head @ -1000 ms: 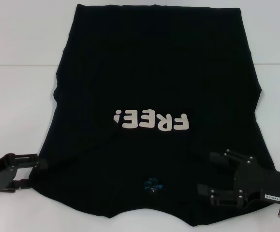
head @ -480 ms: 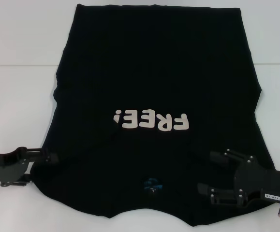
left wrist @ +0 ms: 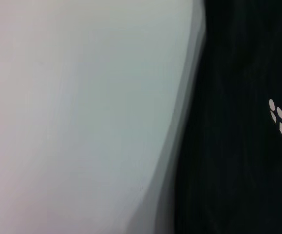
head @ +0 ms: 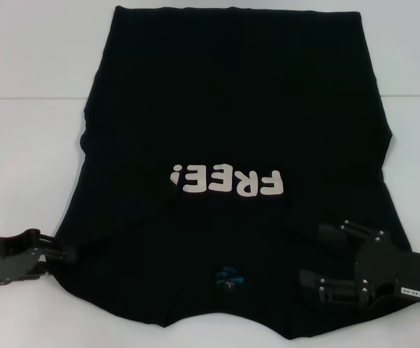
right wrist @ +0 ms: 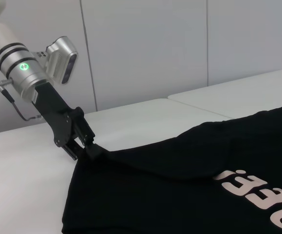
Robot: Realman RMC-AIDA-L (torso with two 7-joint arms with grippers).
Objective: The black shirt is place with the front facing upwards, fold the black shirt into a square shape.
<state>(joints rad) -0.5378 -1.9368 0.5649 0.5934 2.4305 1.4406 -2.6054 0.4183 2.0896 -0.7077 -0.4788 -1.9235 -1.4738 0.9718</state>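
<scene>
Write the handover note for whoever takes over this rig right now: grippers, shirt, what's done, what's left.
Left gripper: closing on the black shirt at its near left edge, no fabric pinched up yet.
Right gripper: over the shirt's near right corner; open, holding nothing.
Shirt: spread flat on the white table, FREE! lettering up, collar toward the robot.
Done: no fold yet.
Left: all folds into a square.

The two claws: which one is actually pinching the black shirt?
The left claw, at the shirt's left edge, is still closing on the black shirt and has not pinched it yet. The right claw just sits above the shirt's right side, jaws apart.
</scene>
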